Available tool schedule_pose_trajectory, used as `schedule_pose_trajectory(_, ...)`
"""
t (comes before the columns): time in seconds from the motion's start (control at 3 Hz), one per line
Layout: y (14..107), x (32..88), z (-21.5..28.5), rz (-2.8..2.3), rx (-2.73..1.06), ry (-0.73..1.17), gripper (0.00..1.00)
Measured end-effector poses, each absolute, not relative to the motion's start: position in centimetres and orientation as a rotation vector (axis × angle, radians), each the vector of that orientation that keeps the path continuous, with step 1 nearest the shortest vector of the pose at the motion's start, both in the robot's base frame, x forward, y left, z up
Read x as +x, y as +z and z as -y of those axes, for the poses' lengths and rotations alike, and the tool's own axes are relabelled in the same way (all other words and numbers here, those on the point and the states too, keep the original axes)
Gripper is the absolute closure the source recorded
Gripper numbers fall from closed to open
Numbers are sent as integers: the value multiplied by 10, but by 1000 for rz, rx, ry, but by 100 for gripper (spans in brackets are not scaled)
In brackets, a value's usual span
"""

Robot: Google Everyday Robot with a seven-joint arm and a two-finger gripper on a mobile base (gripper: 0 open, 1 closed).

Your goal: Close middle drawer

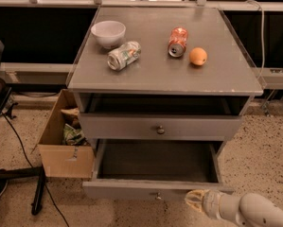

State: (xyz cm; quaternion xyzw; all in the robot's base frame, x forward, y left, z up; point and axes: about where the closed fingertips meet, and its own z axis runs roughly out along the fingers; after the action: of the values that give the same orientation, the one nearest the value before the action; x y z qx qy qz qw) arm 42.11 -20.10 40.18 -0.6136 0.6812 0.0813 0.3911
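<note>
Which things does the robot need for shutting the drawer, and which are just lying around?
For the job:
middle drawer, pulled far out
tool, by the right end of the drawer's front

Just lying about:
white bowl
silver can
red can
orange
cardboard box

A lab-like test space: speckled terrazzo floor (269,145), loose black cables (20,137), a cardboard box (65,161) of scraps left of a grey drawer cabinet (164,74). The gripper (197,203) sits near right, by the middle drawer (131,189) front.
</note>
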Motion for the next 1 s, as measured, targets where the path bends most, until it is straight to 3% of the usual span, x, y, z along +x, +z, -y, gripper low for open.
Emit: schedule_pose_trajectory(1.0,400,452,200,-1634,-1541,101,100)
